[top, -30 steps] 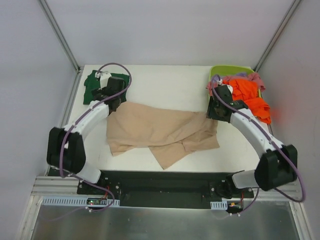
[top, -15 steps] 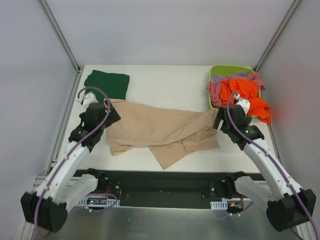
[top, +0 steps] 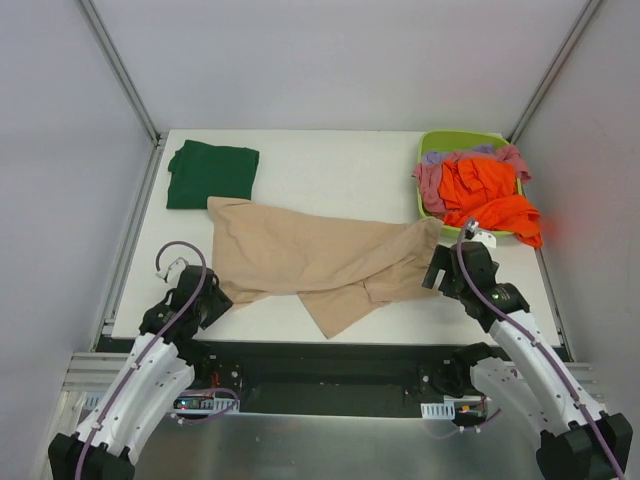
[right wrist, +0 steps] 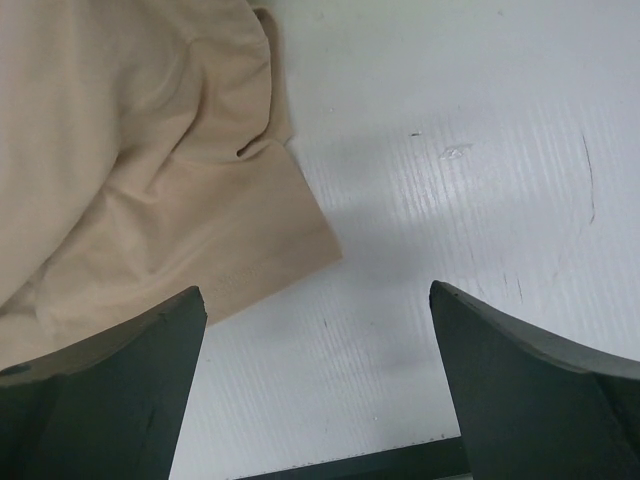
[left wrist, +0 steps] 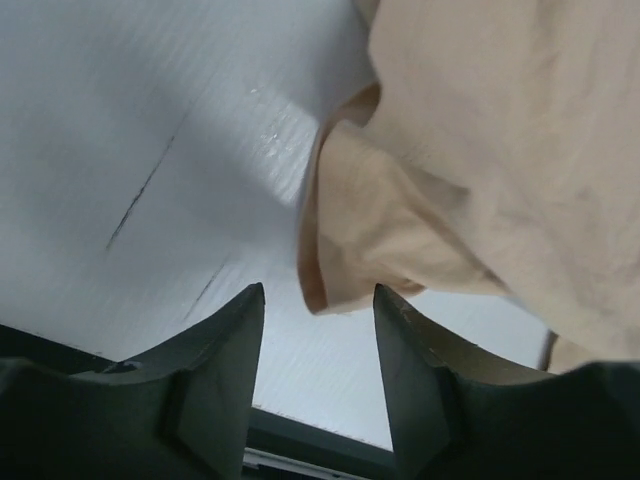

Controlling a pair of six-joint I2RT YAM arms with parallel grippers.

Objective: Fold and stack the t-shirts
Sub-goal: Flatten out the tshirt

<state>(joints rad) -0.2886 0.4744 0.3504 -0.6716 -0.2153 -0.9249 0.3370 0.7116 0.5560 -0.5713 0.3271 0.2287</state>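
sprawling beige t-shirt [top: 320,262], full basket [top: 456,136] beside

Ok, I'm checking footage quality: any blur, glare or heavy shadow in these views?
Top external: sharp, evenly lit. Left wrist: small glare on the table, shadow beside the beige shirt. Right wrist: soft shadow beside the shirt's hem.

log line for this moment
left gripper open over beige shirt corner | right gripper open beside it | green shirt folded far left | orange shirt in basket
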